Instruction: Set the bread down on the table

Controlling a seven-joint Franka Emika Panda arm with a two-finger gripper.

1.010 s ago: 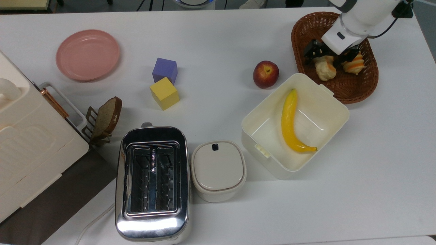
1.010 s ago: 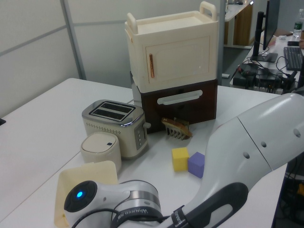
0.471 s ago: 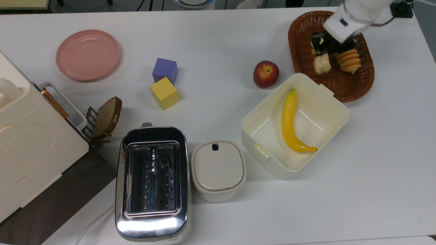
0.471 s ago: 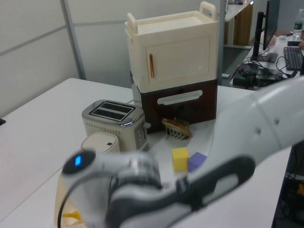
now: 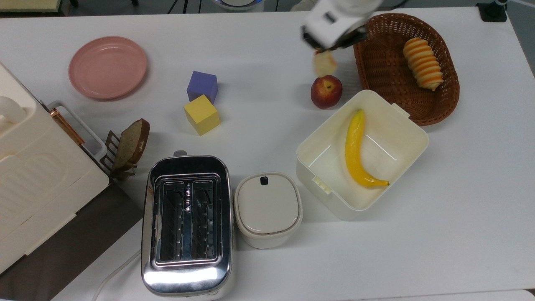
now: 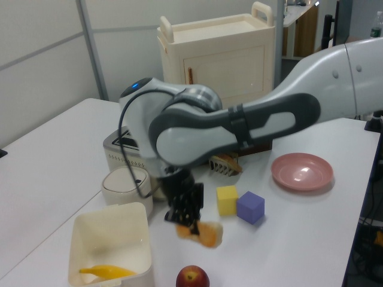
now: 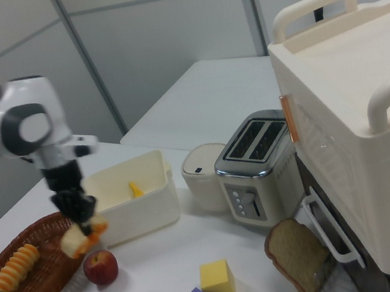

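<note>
Golden-topped soft bread roll (image 6: 205,233) clamped in black two-finger gripper (image 6: 187,220), carried clear of brown wicker basket (image 5: 378,71), above white table (image 5: 259,62) near red apple (image 5: 326,91), awaiting set-down.

The Panda arm reaches in from the left view's right, its white and grey links bent so the wrist points straight down. The gripper (image 6: 190,222) hangs above the table (image 5: 259,50), clear of the surface, its black fingers (image 7: 79,207) closed on the bread (image 6: 206,233), which dangles tilted below them. In the top view the gripper (image 5: 330,47) sits just beside the basket's rim.
</note>
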